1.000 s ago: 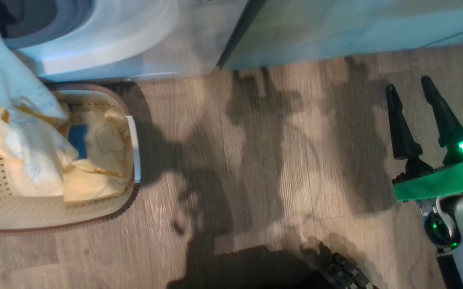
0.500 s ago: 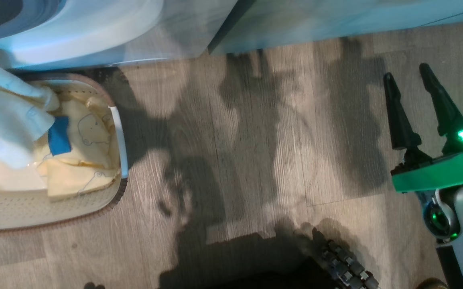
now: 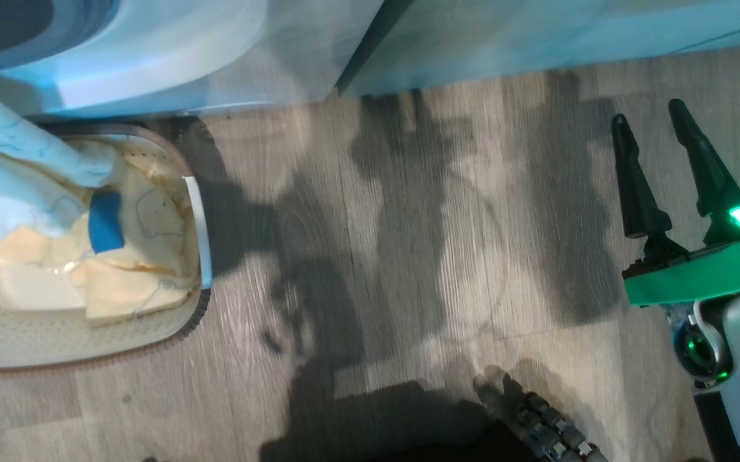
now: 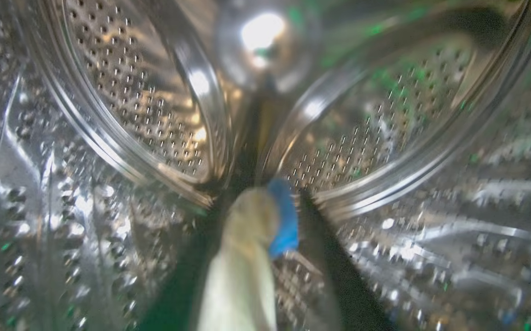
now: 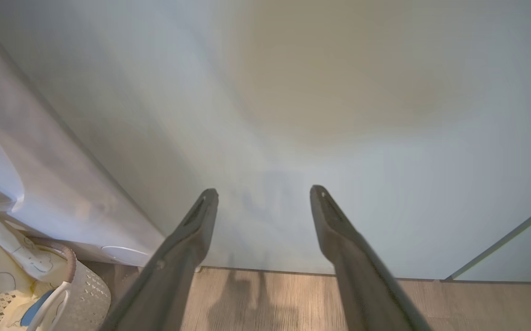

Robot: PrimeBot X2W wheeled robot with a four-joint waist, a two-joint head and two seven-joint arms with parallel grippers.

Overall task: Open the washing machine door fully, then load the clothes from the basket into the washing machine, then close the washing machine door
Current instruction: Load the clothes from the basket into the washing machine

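Left claw [image 4: 265, 197] sat deep in the washing machine [image 4: 146, 101], jaws parted, the clothes [image 4: 242, 276] lying lengthwise between them and trailing down to the basket [image 3: 11, 333]; right claw [image 3: 648, 110] gaped empty, well apart.

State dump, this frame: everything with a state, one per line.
Washing machine: mouth open.
Left gripper: open, inside drum, garment between its jaws.
Right gripper: open, empty.
Basket: upright, clothes inside.
Garment: drapes from machine's front down into basket.
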